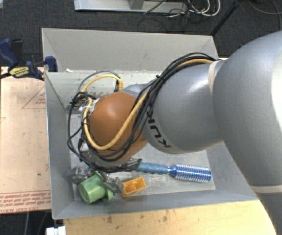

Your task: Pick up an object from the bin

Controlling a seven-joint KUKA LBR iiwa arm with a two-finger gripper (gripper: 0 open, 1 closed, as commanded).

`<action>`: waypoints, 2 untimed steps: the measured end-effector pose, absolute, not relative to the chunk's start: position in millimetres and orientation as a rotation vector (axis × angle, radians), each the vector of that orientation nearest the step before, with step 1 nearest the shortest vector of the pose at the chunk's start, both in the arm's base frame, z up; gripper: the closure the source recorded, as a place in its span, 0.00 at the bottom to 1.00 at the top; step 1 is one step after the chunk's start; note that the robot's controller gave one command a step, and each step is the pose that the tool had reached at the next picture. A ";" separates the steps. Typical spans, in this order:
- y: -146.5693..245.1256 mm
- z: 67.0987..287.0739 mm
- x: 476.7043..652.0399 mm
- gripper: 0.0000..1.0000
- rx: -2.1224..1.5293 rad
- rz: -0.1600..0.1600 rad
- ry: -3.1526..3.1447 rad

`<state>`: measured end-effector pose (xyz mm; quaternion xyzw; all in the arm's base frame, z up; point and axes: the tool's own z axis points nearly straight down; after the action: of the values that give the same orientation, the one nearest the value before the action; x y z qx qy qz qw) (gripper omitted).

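The orange-capped wrist (pixel 114 126) hangs just above a green cylinder (pixel 92 190), a blue brush (pixel 177 171) right of that cylinder; whether it grips anything, I can't tell

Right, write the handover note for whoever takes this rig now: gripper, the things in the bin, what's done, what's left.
Gripper: low in the near left corner of the bin, under the orange wrist cover; whether it grips anything cannot be told.
Things: a green round plastic piece lies right at the gripper, a small orange block is just to its right, and a blue brush lies along the near wall further right.
Done: the arm is down at the green piece.
Left: confirm a grasp, likely on the green piece, then lift it out. All three things lie on the bin floor.
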<state>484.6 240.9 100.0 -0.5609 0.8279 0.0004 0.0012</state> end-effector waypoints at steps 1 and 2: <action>234.1 70.1 492.2 0.00 -2.106 0.001 2.328; 234.8 70.3 492.5 0.00 -2.099 0.004 2.332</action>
<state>492.5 234.8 70.3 -0.6690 0.7432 0.0014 0.0020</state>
